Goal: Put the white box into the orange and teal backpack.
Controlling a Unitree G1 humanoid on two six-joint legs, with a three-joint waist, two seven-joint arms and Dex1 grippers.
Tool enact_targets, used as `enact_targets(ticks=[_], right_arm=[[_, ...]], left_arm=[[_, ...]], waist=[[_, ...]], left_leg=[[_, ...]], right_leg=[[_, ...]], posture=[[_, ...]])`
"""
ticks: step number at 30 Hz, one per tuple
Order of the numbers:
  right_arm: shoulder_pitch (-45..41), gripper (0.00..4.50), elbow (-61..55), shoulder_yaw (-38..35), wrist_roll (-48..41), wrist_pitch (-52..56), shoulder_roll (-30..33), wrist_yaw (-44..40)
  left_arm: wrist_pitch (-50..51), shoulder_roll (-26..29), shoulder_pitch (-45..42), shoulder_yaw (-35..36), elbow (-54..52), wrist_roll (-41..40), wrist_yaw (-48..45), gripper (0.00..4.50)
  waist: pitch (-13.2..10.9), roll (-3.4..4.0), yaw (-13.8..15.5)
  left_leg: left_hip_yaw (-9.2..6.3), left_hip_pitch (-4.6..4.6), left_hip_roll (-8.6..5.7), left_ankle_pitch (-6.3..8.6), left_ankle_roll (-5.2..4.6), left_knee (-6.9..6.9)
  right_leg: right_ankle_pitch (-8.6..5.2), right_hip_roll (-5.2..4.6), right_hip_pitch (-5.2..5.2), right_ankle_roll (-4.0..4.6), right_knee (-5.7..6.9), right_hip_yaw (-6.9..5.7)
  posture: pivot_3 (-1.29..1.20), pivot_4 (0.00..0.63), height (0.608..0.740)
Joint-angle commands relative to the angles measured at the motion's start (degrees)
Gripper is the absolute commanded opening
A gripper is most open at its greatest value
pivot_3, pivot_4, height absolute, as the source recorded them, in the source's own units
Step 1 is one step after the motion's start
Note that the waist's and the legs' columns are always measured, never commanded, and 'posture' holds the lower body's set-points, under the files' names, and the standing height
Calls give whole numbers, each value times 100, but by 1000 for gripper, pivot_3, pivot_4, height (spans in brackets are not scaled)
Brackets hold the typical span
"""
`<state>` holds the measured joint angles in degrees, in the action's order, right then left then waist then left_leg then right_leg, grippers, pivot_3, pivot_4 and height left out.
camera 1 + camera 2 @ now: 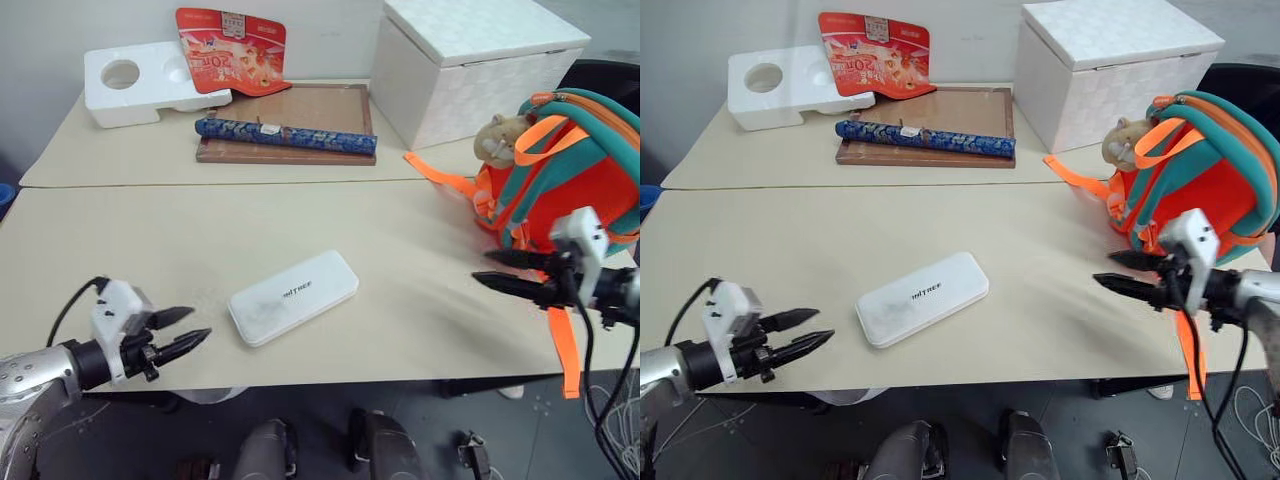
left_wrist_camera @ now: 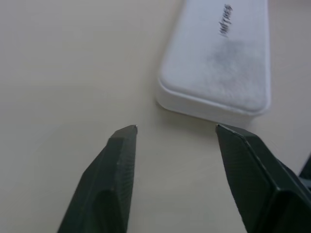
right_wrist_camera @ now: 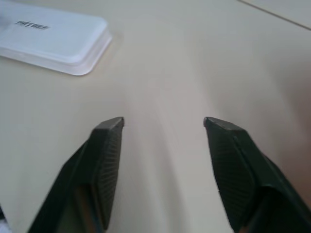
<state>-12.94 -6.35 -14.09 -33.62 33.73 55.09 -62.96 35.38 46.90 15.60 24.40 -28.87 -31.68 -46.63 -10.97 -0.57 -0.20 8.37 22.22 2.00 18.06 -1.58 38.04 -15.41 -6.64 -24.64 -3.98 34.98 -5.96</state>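
The white box (image 1: 293, 296) lies flat on the beige table (image 1: 150, 240), near its front edge, dark lettering facing up. My left gripper (image 1: 198, 331) hovers just left of the box's near end, open and empty; the left wrist view shows the box's corner (image 2: 218, 73) just beyond the fingertips. The orange and teal backpack (image 1: 565, 170) stands at the table's right edge with a tan plush toy (image 1: 497, 135) on it. In front of the backpack my right gripper (image 1: 483, 268) points left toward the box, open with nothing in it. The box's end (image 3: 53, 39) appears in the right wrist view.
At the back stand a large white lidded cube (image 1: 470, 65), a white styrofoam block with round holes (image 1: 145, 85), a red printed card (image 1: 232, 50) and a brown board (image 1: 300, 120) carrying a blue patterned roll (image 1: 285, 137). A loose orange strap hangs off the front edge.
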Motion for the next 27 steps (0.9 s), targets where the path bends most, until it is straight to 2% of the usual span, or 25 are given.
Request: enact_targets(ticks=[1,4,5,6,9,12,18,27], right_arm=[[-488,1557,-61,624,285,-232,-243,-66],[-1044,414,262,1437,840,-562,-662,-78],[-1220,108,418,1661,1017,-685,-815,-68],[-1404,0,614,1867,1192,-801,-988,-40],[-1971,0,1337,2372,1747,-1146,-1503,130],[-2293,0,1806,2581,2066,-1342,-1824,255],[-2507,0,2135,2758,2273,-1546,-2325,186],[-1762,0,1203,2607,2148,-1251,-2046,-99]], left_arm=[[-329,193,-213,-420,217,362,-184,1511],[-534,197,-520,-747,464,586,-207,511],[-567,181,-622,-837,526,622,-218,234],[-562,163,-728,-943,572,649,-217,18],[-426,158,-985,-1268,648,674,-243,18],[-331,180,-1114,-1441,667,724,-195,18],[-406,85,-1396,-1613,882,883,-86,18],[-773,-226,-2904,-2565,1913,1356,-439,18]], waist=[[0,0,-1],[0,-1,-13],[0,0,-12],[0,0,-13],[-1,1,-29],[-1,1,-58],[-1,0,-102],[0,0,-125]], left_leg=[[0,0,0,0,0,0],[2,1,-1,-2,3,1],[1,1,0,-2,4,1],[2,6,-1,-2,5,0],[8,11,-3,-21,-22,2],[9,18,-5,-23,-22,2],[9,19,-7,-24,-23,4],[8,11,-17,-34,-27,13]], right_leg=[[0,0,1,0,0,-1],[0,0,-1,0,0,-1],[0,0,-1,0,1,-1],[0,0,-7,0,2,-1],[1,1,-15,-1,8,-1],[1,1,-22,-2,8,-1],[2,1,-19,-3,10,-5],[6,-3,-10,-11,44,-7]], posture=[[0,150,740],[0,150,740],[0,150,740],[0,150,740],[0,150,740],[0,150,740],[0,150,740],[0,150,740]])
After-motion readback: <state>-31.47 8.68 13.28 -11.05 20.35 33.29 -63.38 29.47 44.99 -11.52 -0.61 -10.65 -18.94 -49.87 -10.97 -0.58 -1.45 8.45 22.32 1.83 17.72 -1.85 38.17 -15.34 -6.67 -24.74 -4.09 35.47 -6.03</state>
